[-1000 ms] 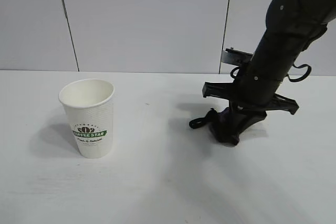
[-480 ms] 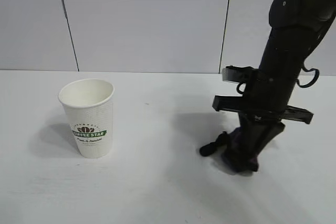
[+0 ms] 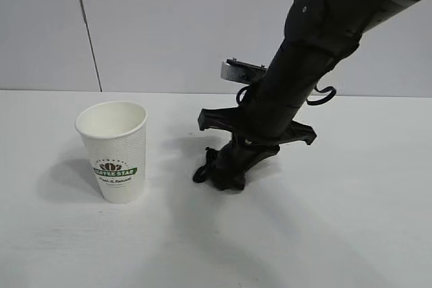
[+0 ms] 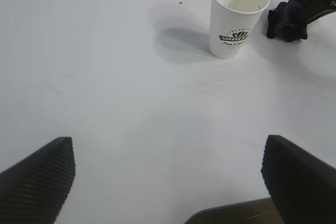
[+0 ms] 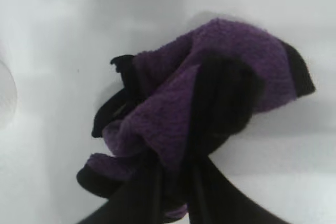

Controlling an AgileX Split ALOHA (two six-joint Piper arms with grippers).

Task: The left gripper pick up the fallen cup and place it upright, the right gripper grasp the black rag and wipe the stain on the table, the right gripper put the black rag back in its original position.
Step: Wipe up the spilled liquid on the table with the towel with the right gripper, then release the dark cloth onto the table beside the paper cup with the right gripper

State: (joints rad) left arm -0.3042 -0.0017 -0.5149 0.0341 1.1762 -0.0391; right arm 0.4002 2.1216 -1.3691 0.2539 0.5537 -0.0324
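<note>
The white paper cup (image 3: 115, 153) with its green logo stands upright on the left of the white table (image 3: 324, 234). It also shows far off in the left wrist view (image 4: 236, 17). My right gripper (image 3: 231, 172) reaches down at the table's middle, shut on the purple-and-black rag (image 3: 214, 165), which is pressed against the tabletop to the right of the cup. Up close, the rag (image 5: 210, 87) is a purple-and-black bunch pinched in the right gripper (image 5: 176, 166). My left gripper (image 4: 168, 177) hangs open over bare table, well away from the cup. No stain shows in any view.
Grey wall panels (image 3: 189, 25) rise behind the table's far edge. The right arm (image 3: 317, 45) slants down from the upper right over the table's right half. A few tiny specks (image 4: 180, 3) dot the surface near the cup.
My right gripper dragged the rag first toward the near right, then swept it left to the table's middle, closer to the cup. The cup has not moved.
</note>
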